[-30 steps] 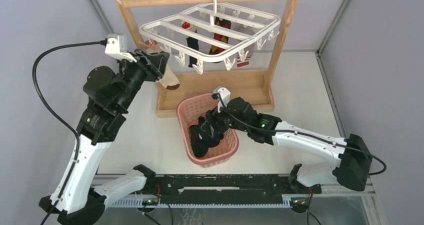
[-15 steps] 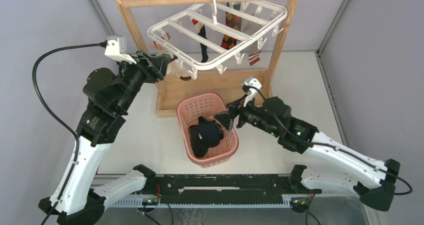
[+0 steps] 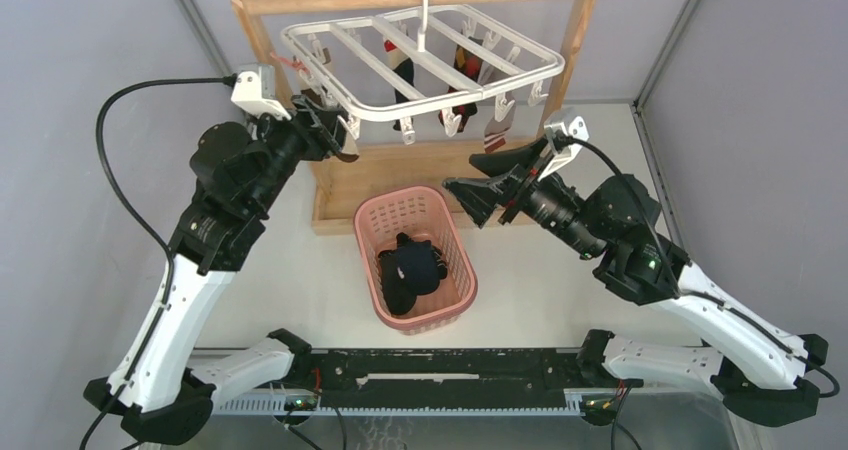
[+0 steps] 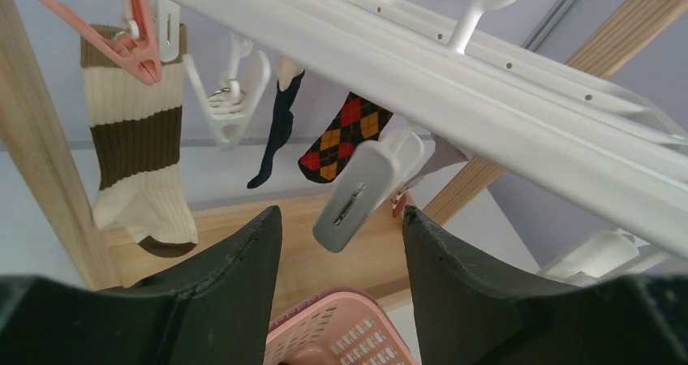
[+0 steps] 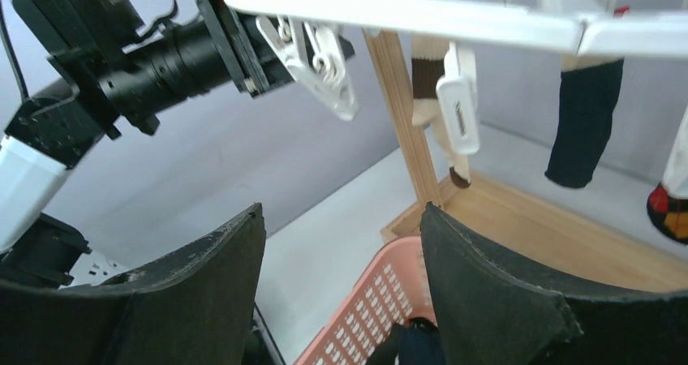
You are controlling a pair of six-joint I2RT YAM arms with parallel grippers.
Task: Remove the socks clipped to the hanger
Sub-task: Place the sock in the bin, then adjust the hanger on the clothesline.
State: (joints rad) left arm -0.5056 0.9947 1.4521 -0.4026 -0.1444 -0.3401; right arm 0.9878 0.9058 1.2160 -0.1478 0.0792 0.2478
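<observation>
The white hanger (image 3: 430,100) hangs by its hook from the wooden rack. A black sock (image 3: 404,73), a red-yellow argyle sock (image 3: 462,92) and a grey sock with a red-white cuff (image 3: 497,130) hang from its clips. In the left wrist view a pink clip (image 4: 134,49) holds the brown-and-cream sock (image 4: 134,138), left of the black sock (image 4: 276,134) and the argyle sock (image 4: 345,134). My left gripper (image 4: 341,227) is open and empty below a white clip (image 4: 361,191). My right gripper (image 3: 465,200) is open and empty, above the basket's right side.
The pink basket (image 3: 372,220) stands on the table in front of the rack's wooden base (image 3: 420,165), with black socks (image 3: 410,270) inside. The rack's posts (image 3: 570,65) flank the hanger. The left arm's wrist camera (image 5: 162,57) shows in the right wrist view.
My right gripper has risen out of the basket and moved up and right, leaving black socks inside. The hanger swung and tilted, then levelled. My left gripper has shifted slightly down and right.
</observation>
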